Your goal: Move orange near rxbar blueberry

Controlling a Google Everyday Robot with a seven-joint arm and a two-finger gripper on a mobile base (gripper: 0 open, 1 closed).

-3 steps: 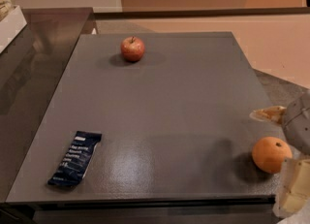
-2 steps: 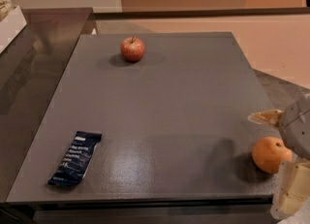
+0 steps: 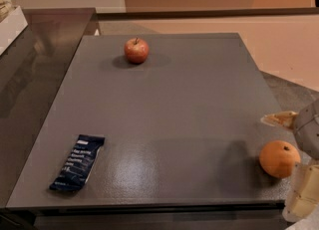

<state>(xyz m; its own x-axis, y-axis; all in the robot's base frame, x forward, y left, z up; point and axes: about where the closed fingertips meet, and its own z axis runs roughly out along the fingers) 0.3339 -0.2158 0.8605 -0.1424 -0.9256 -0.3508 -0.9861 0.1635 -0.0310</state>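
Observation:
The orange (image 3: 278, 158) lies on the grey table (image 3: 169, 124) at its front right corner. My gripper (image 3: 282, 165) comes in from the right edge, open, with one pale finger (image 3: 277, 119) just behind the orange and the other finger (image 3: 302, 192) in front of it on the right. The orange sits between the fingers, a gap showing at the rear finger. The rxbar blueberry (image 3: 78, 162), a dark navy wrapper, lies flat at the front left of the table, far from the orange.
A red-yellow apple (image 3: 136, 50) stands at the back of the table, left of centre. A darker glossy counter (image 3: 35, 59) adjoins the table on the left. The table's right and front edges are close to the orange.

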